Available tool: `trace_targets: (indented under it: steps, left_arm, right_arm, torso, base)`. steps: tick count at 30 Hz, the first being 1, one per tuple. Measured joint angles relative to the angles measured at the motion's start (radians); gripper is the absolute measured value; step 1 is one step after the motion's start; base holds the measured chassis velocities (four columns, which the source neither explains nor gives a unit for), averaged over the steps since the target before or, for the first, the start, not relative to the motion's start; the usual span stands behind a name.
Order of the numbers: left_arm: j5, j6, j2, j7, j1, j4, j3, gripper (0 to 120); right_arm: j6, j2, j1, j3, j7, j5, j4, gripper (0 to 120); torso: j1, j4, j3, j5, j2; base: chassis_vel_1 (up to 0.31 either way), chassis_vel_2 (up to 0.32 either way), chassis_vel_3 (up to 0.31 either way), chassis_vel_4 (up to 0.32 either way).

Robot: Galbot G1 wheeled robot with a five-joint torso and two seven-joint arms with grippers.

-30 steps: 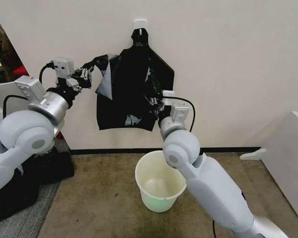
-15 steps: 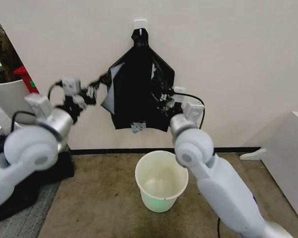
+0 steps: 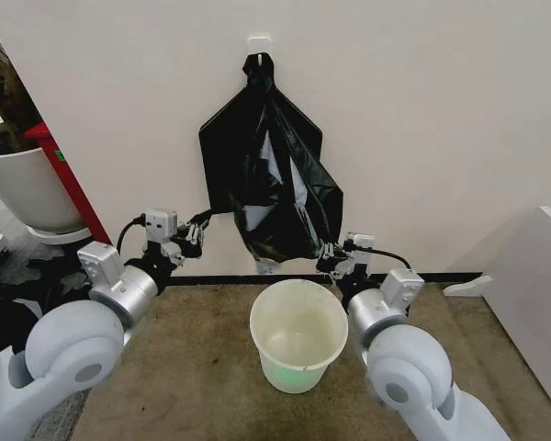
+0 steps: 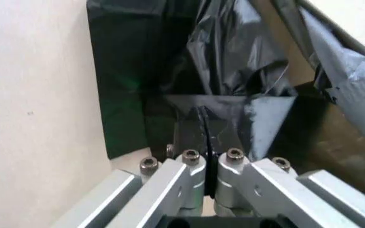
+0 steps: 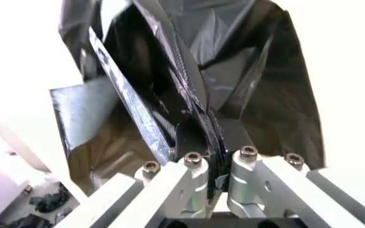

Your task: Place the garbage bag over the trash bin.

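Cream-white plastic, the trash bin (image 3: 298, 335) stands open-mouthed on the brown carpet floor (image 3: 193, 367) at six o'clock, nearest the robot. Just beyond its rim, at about eight o'clock, the left gripper (image 3: 202, 227) is shut, empty, by the lower left edge of the garbage bag (image 3: 274, 179); at four o'clock the right gripper (image 3: 328, 259) pinches the bag's lower right edge. The wrist views show each pair of fingers (image 4: 201, 137) pressed flat together, only the right pair on black film. Farther off, at twelve o'clock, the glossy bag hangs from a wall hook (image 3: 258, 46), above the bin.
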Motion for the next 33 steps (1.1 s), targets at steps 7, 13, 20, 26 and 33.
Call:
trace_targets:
  steps: [7, 13, 20, 26, 33]
  left_arm:
    - [0.132, -0.001, 0.047, 0.037, -0.002, -0.035, -0.004, 0]
    - [0.182, 0.024, 0.083, 0.047, -0.024, -0.070, -0.008, 15]
    - [0.205, 0.067, 0.076, 0.086, -0.074, -0.009, 0.030, 39]
    - [0.226, 0.119, 0.050, 0.131, -0.149, 0.049, 0.074, 56]
    - [0.230, 0.141, 0.024, 0.167, -0.285, 0.097, 0.169, 81]
  right_arm:
    - [0.007, 0.000, 0.025, 0.003, -0.011, 0.006, 0.015, 0]
    - [0.006, 0.006, 0.053, -0.008, -0.013, 0.007, -0.007, 0]
    - [0.003, 0.002, 0.082, -0.018, -0.024, 0.013, -0.030, 0]
    - [0.003, 0.000, 0.103, -0.024, -0.029, 0.020, -0.049, 0]
    - [0.002, -0.001, 0.114, -0.030, -0.035, 0.022, -0.061, 0]
  torso:
    - [0.000, 0.0000, 0.000, -0.0002, 0.000]
    - [0.000, 0.0001, 0.000, 0.0002, 0.000]
    - [0.000, 0.0001, 0.000, 0.0000, 0.000]
    - [0.000, 0.0001, 0.000, -0.0003, 0.000]
    - [0.000, 0.0003, 0.000, -0.0003, 0.000]
  base:
    - [0.000, 0.000, 0.000, 0.000]
    - [0.000, 0.000, 0.000, 0.000]
    - [0.000, 0.000, 0.000, 0.000]
    - [0.000, 0.000, 0.000, 0.000]
    - [0.000, 0.000, 0.000, 0.000]
